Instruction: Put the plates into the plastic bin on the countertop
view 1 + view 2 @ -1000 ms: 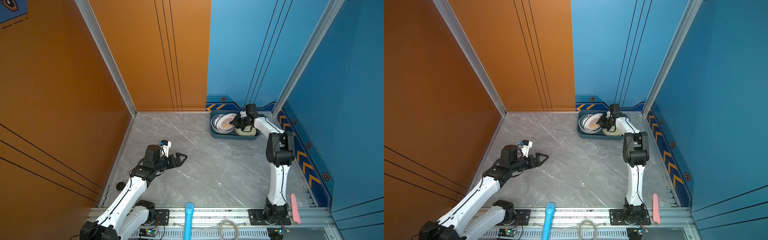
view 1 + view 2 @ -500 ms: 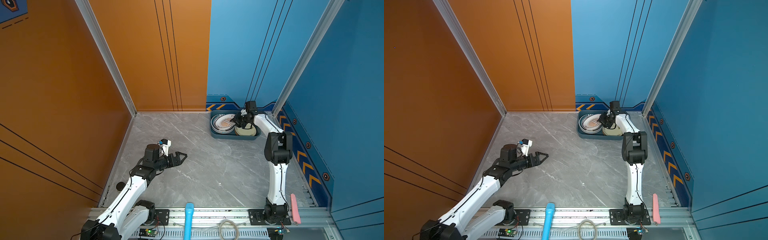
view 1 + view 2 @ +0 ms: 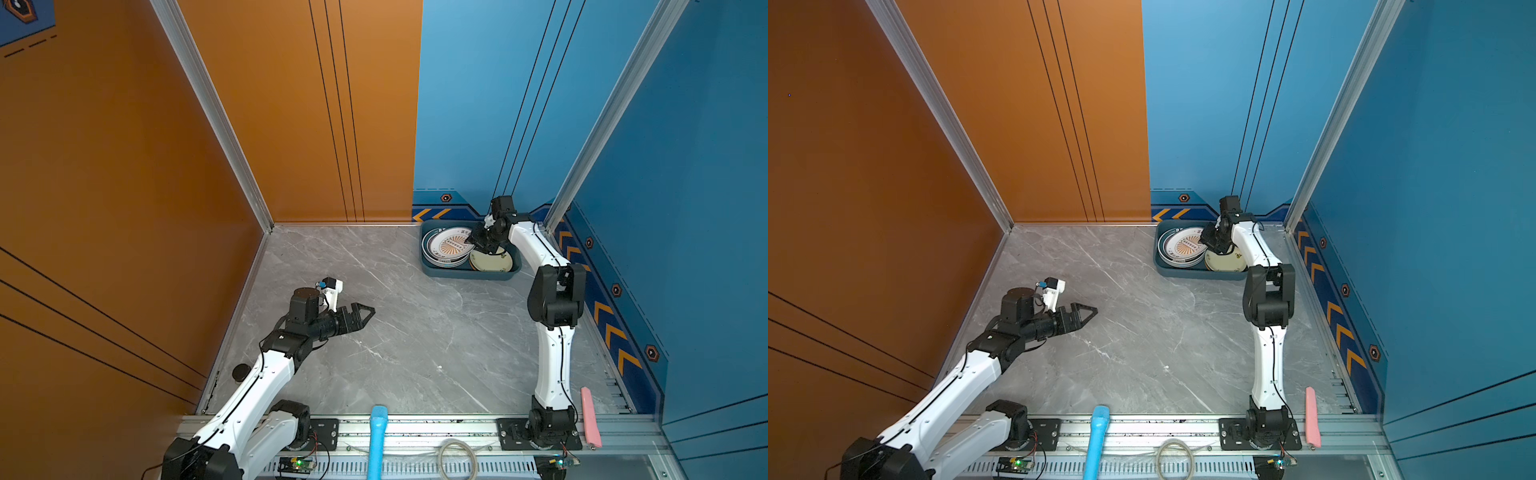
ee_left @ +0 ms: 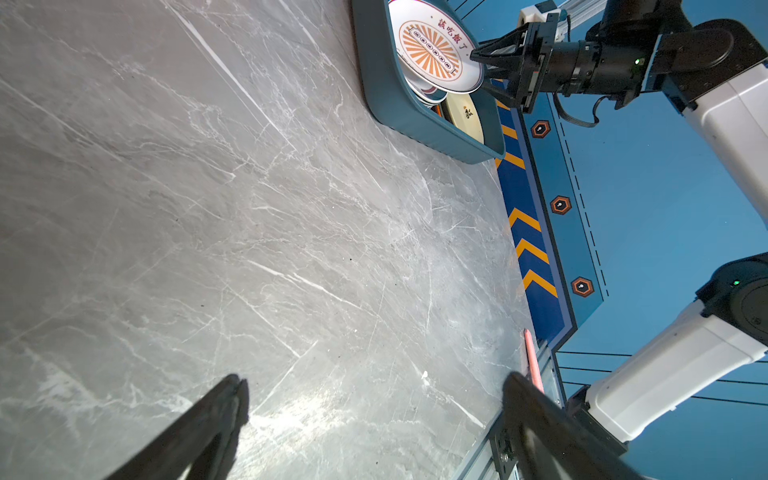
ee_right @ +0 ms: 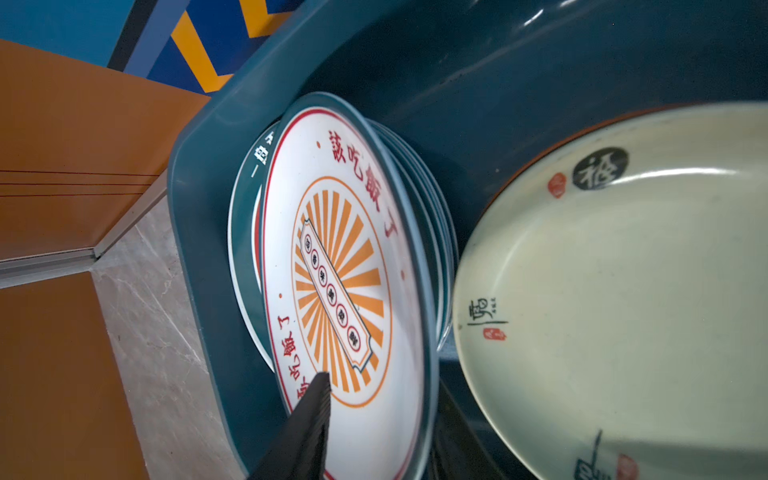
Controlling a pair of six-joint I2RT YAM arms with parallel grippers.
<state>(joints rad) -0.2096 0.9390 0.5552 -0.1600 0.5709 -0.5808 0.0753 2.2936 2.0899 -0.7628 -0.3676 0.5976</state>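
Observation:
The dark teal plastic bin (image 3: 469, 275) (image 3: 1196, 274) sits on the grey countertop (image 3: 415, 332) in the far right corner. A white plate with an orange sunburst (image 3: 451, 246) (image 5: 345, 266) tops a stack of plates in its left half. A cream plate (image 3: 490, 261) (image 5: 623, 291) lies in its right half. My right gripper (image 3: 476, 241) (image 5: 384, 386) is open, with jaws straddling the sunburst plate's near rim, one finger over its face. My left gripper (image 3: 368, 311) (image 4: 374, 378) hovers wide open and empty over bare countertop at left.
A small dark round thing (image 3: 240, 372) rests by the left rail. On the front rail lie a blue-handled tool (image 3: 377, 440), a pink bar (image 3: 590, 415) and a cable coil (image 3: 457, 459). Orange and blue walls close in the countertop on three sides.
My right gripper has opened from shut around the sunburst plate's rim, and the plate is still tilted, its right edge raised off the stack. The left arm has not moved.

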